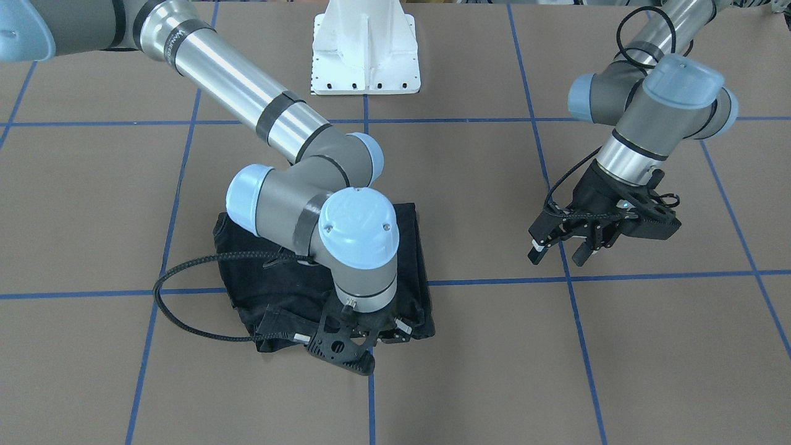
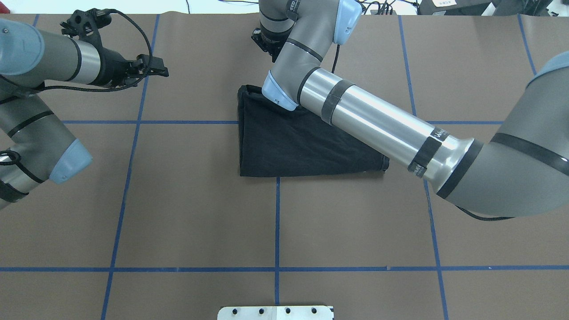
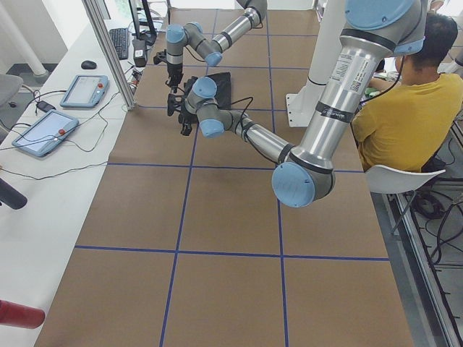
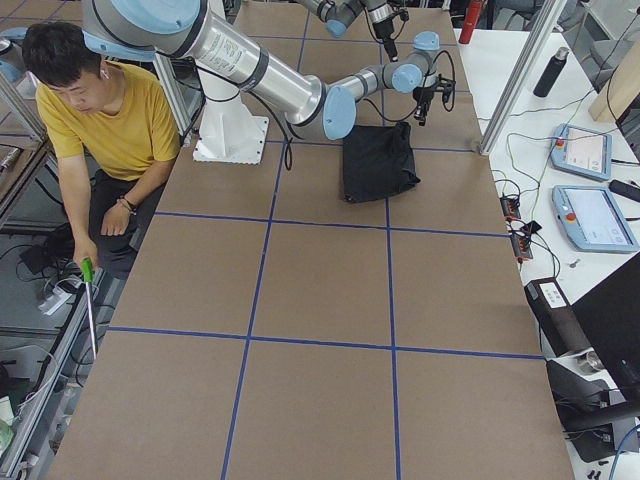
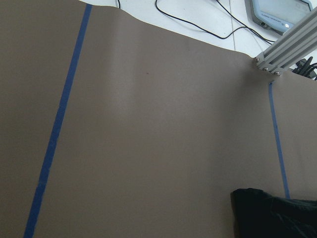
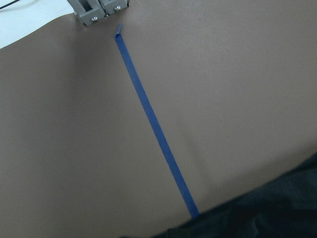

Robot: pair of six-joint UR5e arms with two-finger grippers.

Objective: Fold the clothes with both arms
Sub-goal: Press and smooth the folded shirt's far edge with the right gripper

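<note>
Right arm (image 2: 378,129) reaches across the table, wrist over the folded black T-shirt (image 2: 293,146) at centre. In the overhead view the shirt's long axis runs nine to three. Right gripper (image 1: 351,332) sits at the shirt's twelve o'clock edge, jaws spread, nothing pinched that I can see. Left gripper (image 1: 558,254) hangs released and empty, the shirt off at its four o'clock, so the right is nearer. Overhead hides the right fingers behind the wrist; the front-facing view shows them.
</note>
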